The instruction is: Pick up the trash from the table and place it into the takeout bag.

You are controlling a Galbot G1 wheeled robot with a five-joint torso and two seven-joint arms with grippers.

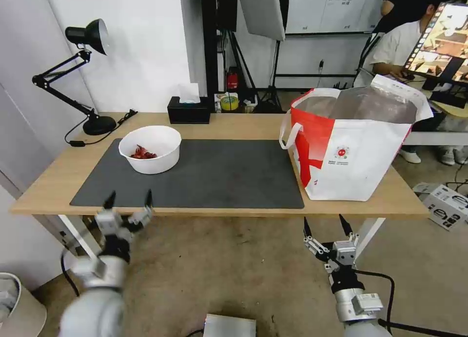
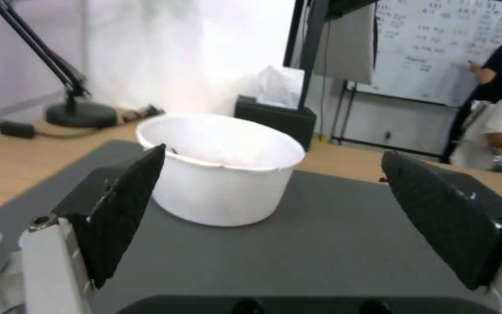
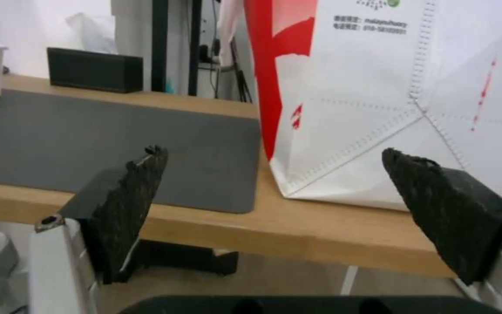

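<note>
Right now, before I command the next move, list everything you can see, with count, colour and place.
Round white bowl of red scraps: one, on the mat's left part.
Dark grey rectangular mat: one, on the table.
Light-wood table: one.
Boxy white and red takeout bag: one, open, table's right end.
Black tissue box: one, table's back edge.
Black desk lamp: one, back left corner.
Left end effector: open, at the front edge, facing the bowl.
Right end effector: open, below the front edge, near the bag.

1 white bowl (image 1: 150,148) w/ red scraps, 1 takeout bag (image 1: 358,149), 1 tissue box (image 1: 188,111), 1 desk lamp (image 1: 80,73), 1 mat (image 1: 219,176), 1 worktop (image 1: 58,181), 2 pincers: left pincer (image 1: 128,199), right pincer (image 1: 325,227)
</note>
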